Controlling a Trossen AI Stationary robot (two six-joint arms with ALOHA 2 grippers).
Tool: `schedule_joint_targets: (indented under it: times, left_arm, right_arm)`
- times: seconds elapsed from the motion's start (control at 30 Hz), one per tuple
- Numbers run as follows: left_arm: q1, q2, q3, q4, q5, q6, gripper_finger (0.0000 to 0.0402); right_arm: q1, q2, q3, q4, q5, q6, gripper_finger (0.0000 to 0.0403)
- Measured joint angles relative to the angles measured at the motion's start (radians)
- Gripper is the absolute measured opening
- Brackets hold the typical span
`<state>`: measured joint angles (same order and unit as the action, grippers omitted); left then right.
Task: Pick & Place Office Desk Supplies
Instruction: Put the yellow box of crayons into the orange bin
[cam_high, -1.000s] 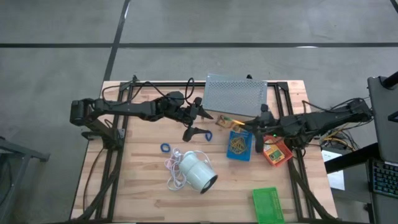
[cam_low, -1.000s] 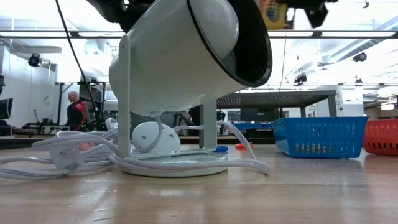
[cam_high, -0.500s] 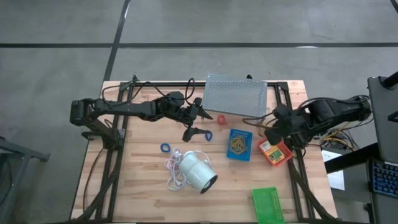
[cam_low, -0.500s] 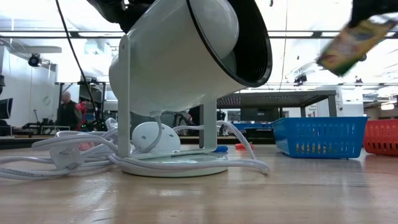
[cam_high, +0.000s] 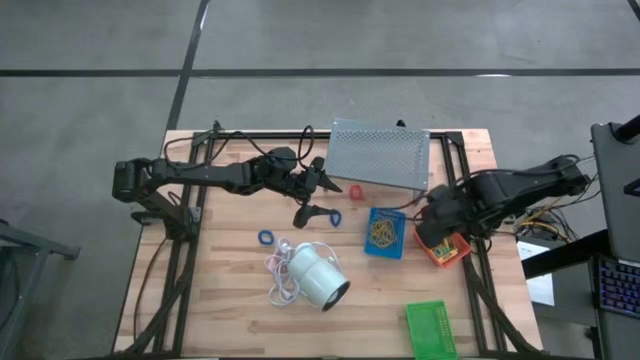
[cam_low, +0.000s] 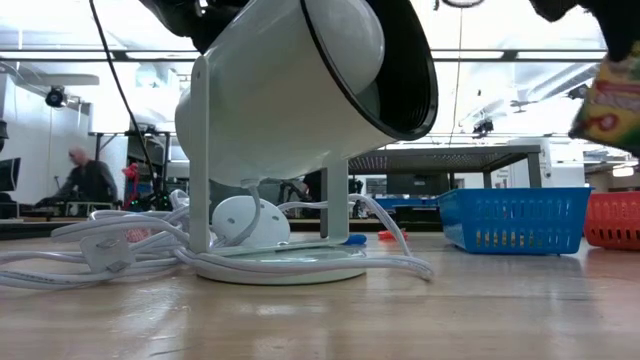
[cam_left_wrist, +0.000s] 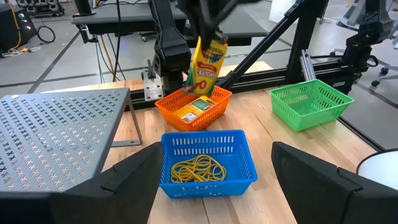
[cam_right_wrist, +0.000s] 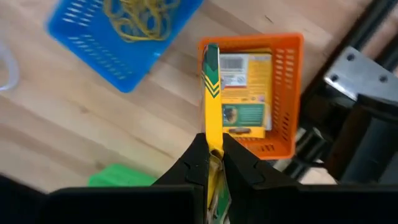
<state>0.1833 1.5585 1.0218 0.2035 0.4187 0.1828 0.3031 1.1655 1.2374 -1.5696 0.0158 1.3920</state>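
My right gripper (cam_high: 433, 218) is shut on a yellow-orange printed box (cam_left_wrist: 205, 62) and hovers over the orange-red tray (cam_high: 447, 247), where a second printed box (cam_right_wrist: 244, 93) lies flat. Left of it the blue tray (cam_high: 385, 232) holds tan rubber bands (cam_left_wrist: 194, 167). The green tray (cam_high: 432, 328) sits by the near edge. A red loop (cam_high: 355, 190) and a blue loop (cam_high: 265, 237) lie on the wood. My left gripper (cam_high: 322, 197) is open, hovering near the table's middle and touching nothing. My right gripper pinches the printed box between its two fingers at the box's upper end (cam_right_wrist: 212, 144), coming from above. The box hangs below the fingers, slightly tilted and lifted clear, its lower end (cam_left_wrist: 200, 92) just over the orange-red tray.
A white lamp (cam_high: 318, 276) with a coiled white cord (cam_high: 278, 265) stands on the near middle of the table. The grey perforated stand (cam_high: 378, 155) is at the far edge. Black frame rails (cam_high: 478, 285) run along both table sides. A person (cam_low: 82, 175) is in the room behind.
My right gripper, still shut on the printed box, has moved from beside the grey stand toward the table's right edge and downward, ending over the orange-red tray. The box travelled with it and tipped on the way. My left arm stayed still.
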Motion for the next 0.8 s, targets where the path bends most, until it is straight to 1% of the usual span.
schedule_joint_targets:
  times: [0.1, 0.3, 0.47, 0.7, 0.8]
  left_arm:
    - [0.000, 0.000, 0.000, 0.000, 0.000, 0.000, 0.0301]
    - [0.000, 0.000, 0.000, 0.000, 0.000, 0.000, 0.0297]
    - [0.000, 0.000, 0.000, 0.000, 0.000, 0.000, 0.0296]
    - [0.000, 0.000, 0.000, 0.000, 0.000, 0.000, 0.0296]
    - [0.000, 0.000, 0.000, 0.000, 0.000, 0.000, 0.0296]
  right_arm:
    - [0.000, -0.013, -0.059, 0.000, -0.018, 0.008, 0.0018]
    - [0.000, -0.053, -0.190, -0.002, -0.089, 0.019, 0.0018]
    - [0.000, -0.090, -0.285, 0.012, -0.100, 0.023, 0.0018]
    - [0.000, -0.101, -0.335, 0.019, -0.096, 0.023, 0.0024]
    - [0.000, -0.098, -0.351, 0.021, -0.096, 0.052, 0.0028]
